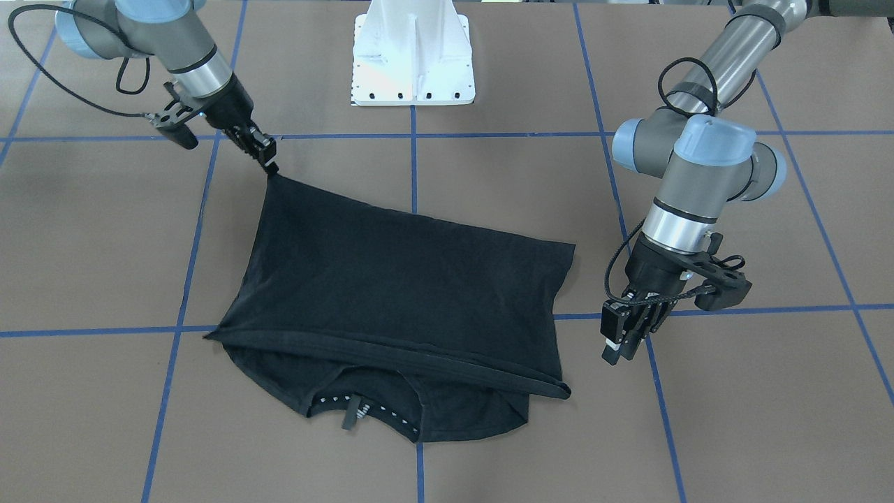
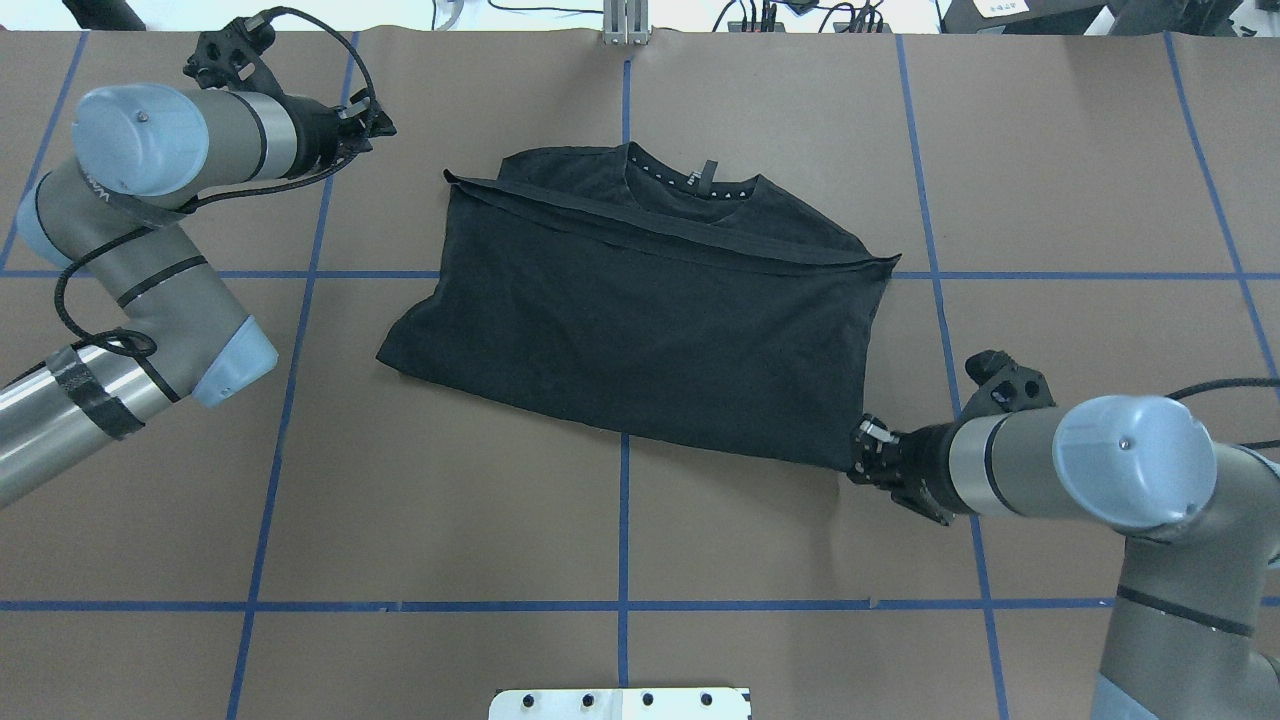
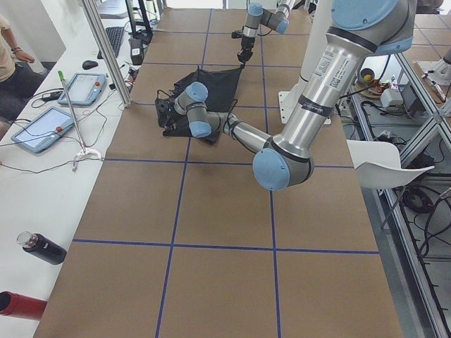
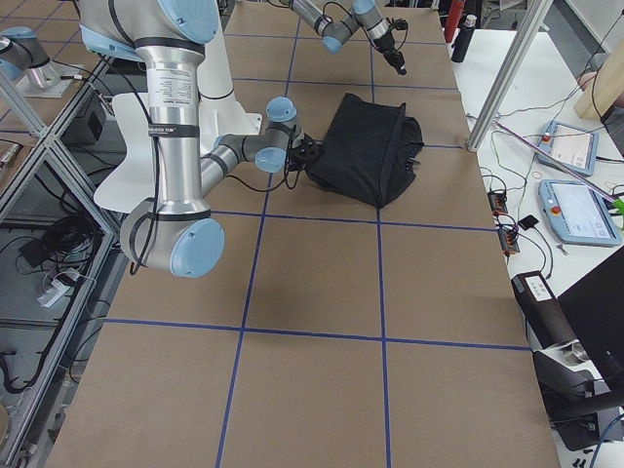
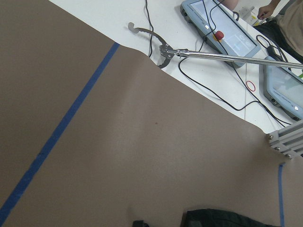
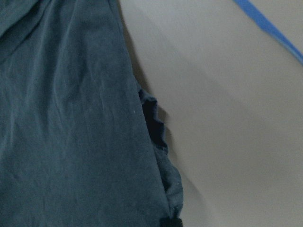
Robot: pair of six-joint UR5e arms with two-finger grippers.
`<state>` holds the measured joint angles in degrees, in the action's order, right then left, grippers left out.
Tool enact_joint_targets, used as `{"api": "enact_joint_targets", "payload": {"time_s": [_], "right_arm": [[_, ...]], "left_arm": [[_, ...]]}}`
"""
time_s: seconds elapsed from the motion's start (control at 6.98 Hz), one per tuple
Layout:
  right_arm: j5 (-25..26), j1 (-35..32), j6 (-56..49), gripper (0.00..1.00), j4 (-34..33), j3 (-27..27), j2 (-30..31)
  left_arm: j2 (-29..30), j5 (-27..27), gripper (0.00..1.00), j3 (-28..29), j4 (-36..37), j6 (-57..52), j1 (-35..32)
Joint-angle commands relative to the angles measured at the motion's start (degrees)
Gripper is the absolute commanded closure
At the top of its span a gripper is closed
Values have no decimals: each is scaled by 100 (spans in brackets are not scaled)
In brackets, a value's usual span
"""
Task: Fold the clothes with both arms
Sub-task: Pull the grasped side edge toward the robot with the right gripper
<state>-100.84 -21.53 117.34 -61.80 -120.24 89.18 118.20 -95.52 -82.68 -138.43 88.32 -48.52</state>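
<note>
My right gripper (image 2: 862, 452) is pinching the near right corner of the folded black shirt (image 2: 640, 320), which is lying in the middle of the table (image 2: 400, 500). My left gripper (image 1: 620, 355) is hovering empty over the tabletop, just beyond the shirt's left edge. It is partly open.

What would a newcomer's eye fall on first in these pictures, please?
A black T-shirt, folded over itself with the collar showing, lies on the brown, blue-taped table. The right arm has its jaws pinched on the shirt's corner on the robot's side. The left arm hangs beside the shirt's other side, jaws clear of it.
</note>
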Motion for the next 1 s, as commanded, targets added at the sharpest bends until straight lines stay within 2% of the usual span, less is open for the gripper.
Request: {"api": "enact_joint_targets", "payload": {"time_s": [0.0, 0.14, 0.29, 0.57, 0.86], "right_arm": [[-512, 936, 122, 100, -8, -647, 441], [-908, 1349, 131, 95, 1, -676, 486], [-903, 1719, 174, 1, 1, -667, 495], [-885, 1784, 184, 0, 1, -650, 486], [-990, 822, 175, 0, 1, -694, 425]], "left_arm": [[-78, -63, 57, -301, 36, 10, 18], [-122, -342, 56, -354, 27, 166, 27], [-122, -475, 56, -511, 70, 290, 35], [-183, -581, 55, -731, 80, 361, 123], [-288, -617, 53, -881, 88, 554, 351]]}}
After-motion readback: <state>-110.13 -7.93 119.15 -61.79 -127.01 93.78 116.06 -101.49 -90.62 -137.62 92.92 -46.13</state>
